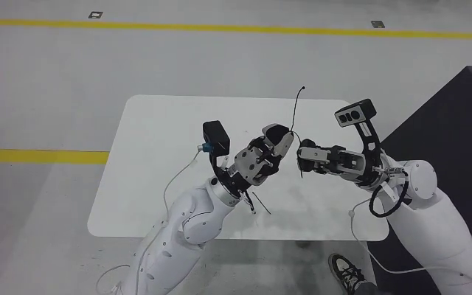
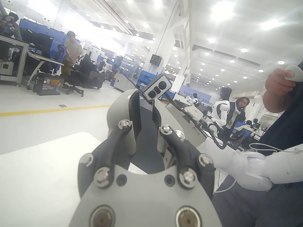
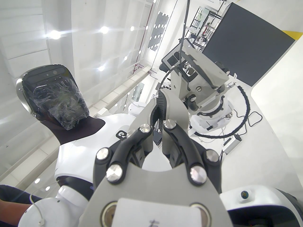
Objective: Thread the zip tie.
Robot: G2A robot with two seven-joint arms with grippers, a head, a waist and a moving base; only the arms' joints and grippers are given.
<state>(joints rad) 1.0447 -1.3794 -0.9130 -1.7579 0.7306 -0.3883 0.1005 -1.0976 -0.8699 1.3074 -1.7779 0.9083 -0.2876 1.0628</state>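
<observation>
Tabletop [image 1: 162, 147]: white with rounded corners. Both arms come in from its near side and meet in the air above its middle, a little right of centre.

Zip tie [image 1: 297, 110]: thin and black, held up off the tabletop where the two claws meet. Its long part slants up and toward the far edge and ends in a small thicker tip. That tip stands free, well apart from both claws. A short piece sticks out on the near side, below the right claw.

Right claw [image 1: 301, 156]: reaches in from the right and points left. It is clenched on the zip tie. In the right wrist view its fingers [image 3: 171, 105] are almost together, and the tie [image 3: 186, 12] bends down into the tips.

Left claw [image 1: 284, 139]: reaches in from the near left, with its tips just beside the tie and to the left of the right claw. In the left wrist view its fingers [image 2: 132, 109] stand a little apart with a narrow gap between the pads, so it is released. I cannot tell whether the tie touches a tip.

Claws together: tip to tip and very near each other. I cannot tell whether they touch.

Floor [image 1: 66, 88]: pale grey. One yellow line [image 1: 221, 28] runs far beyond the tabletop.

Dark panel [image 1: 442, 125]: stands to the right of the tabletop.
</observation>
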